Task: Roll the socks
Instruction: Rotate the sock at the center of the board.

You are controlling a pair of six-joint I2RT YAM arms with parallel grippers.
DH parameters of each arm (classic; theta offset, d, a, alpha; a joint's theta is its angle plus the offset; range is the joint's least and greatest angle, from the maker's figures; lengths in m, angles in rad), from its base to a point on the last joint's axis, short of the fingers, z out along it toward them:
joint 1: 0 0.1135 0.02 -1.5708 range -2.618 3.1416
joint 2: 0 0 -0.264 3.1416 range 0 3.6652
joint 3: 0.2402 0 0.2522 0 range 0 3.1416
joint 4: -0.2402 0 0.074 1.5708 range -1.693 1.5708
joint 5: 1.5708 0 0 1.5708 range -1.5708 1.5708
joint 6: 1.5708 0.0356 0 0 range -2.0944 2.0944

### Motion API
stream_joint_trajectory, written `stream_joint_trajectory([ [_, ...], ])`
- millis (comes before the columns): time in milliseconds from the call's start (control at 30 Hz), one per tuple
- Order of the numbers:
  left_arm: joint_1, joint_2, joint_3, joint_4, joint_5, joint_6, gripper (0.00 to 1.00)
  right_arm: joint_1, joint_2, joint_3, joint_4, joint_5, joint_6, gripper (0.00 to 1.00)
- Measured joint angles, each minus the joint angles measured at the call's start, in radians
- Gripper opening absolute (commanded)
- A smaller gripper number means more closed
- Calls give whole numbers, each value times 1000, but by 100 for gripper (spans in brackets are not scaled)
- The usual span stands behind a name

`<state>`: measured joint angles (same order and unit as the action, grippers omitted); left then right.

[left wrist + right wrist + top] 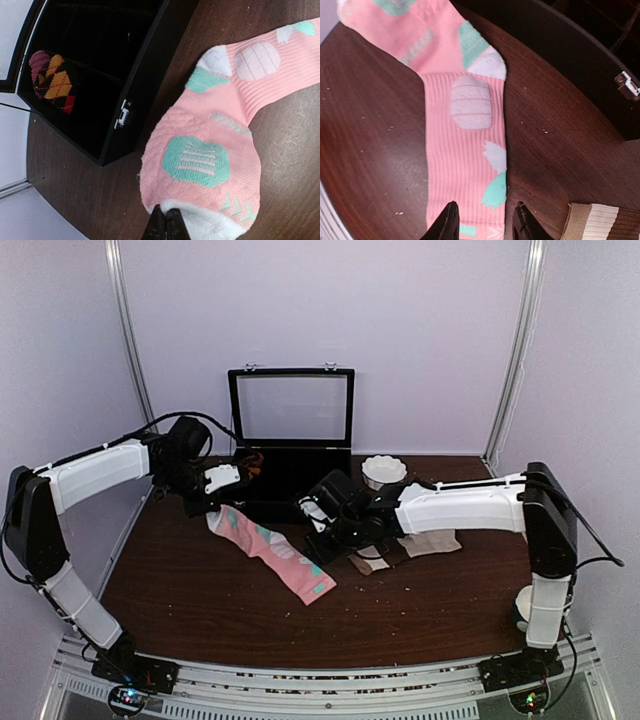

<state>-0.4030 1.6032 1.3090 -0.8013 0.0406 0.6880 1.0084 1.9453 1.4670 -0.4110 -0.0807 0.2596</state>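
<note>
**Top external view:** the camera is looking down and forward from above and behind the arm bases, far enough off to be taking in the whole dark brown wooden table point(200, 610).

**Left wrist view:** the camera is looking down past the left gripper point(167, 225), sitting close over one end of the long pink fabric sock with mint and white patches point(210, 150). The open black compartmented box point(100, 75) is lying at upper left.

**Right wrist view:** the camera is looking down past the right gripper point(485, 222), close over the same sock's ribbed leg.

All three views are sharing sock and box.
</note>
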Motion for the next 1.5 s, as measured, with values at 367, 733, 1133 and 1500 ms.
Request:
stream_joint_trajectory([
  [367, -33, 14, 34, 8, 16, 11, 0, 71, 145, -35, 2, 53, 1, 27],
  [733, -104, 156, 162, 100, 19, 33, 0, 233, 129, -60, 18, 56, 93, 36],
  [1133, -151, 340, 291, 199, 8, 73, 23, 274, 37, -183, 92, 100, 206, 58],
  [1500, -150, 216, 261, 217, 0, 106, 61, 269, -163, -345, 259, 132, -92, 58],
])
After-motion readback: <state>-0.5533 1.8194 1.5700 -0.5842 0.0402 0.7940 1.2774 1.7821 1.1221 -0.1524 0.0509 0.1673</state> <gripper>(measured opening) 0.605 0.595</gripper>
